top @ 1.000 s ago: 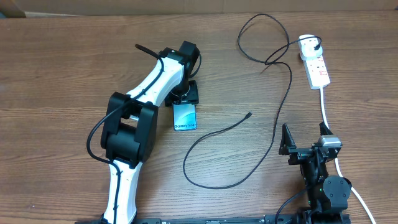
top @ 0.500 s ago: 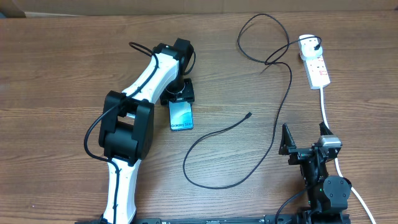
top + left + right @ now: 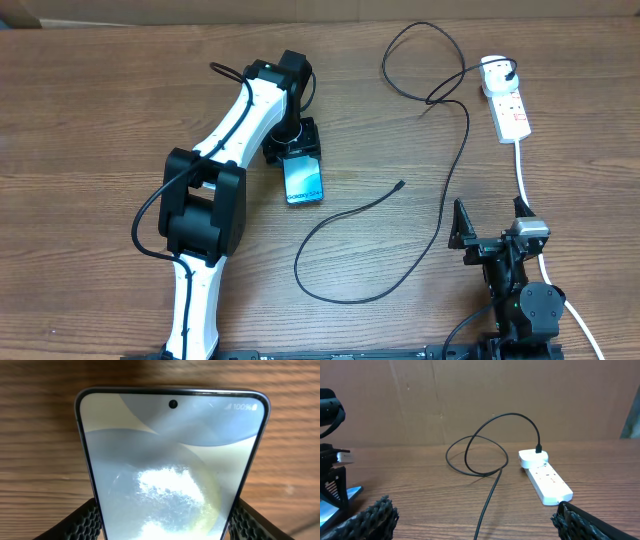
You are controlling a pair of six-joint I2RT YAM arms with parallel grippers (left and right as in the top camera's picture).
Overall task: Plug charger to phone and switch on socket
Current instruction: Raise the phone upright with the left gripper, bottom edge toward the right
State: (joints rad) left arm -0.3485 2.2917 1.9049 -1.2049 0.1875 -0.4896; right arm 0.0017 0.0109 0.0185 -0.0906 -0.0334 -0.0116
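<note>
The phone (image 3: 303, 178) (image 3: 170, 460) has its lit screen up, left of the table's middle. My left gripper (image 3: 295, 150) (image 3: 167, 527) is shut on it, with a black finger against each long side. The charger (image 3: 466, 130) is a thin black cable looping across the table. Its small connector tip (image 3: 401, 184) lies free on the wood to the right of the phone. Its plug (image 3: 510, 68) sits in the white socket (image 3: 510, 110) (image 3: 547, 482) at the far right. My right gripper (image 3: 492, 225) (image 3: 472, 520) stands open and empty near the front edge, with the cable (image 3: 490, 490) running between its fingers' line of sight.
The socket's thick white cord (image 3: 522, 175) runs toward the front, past the right arm. The left arm (image 3: 215, 180) stretches from the front edge to the phone. A brown cardboard wall (image 3: 470, 400) stands behind the table.
My left gripper, holding the phone, swung a little left and then right and slightly farther back. The phone's front end now points more to the right. The right arm, cable and socket have not moved.
</note>
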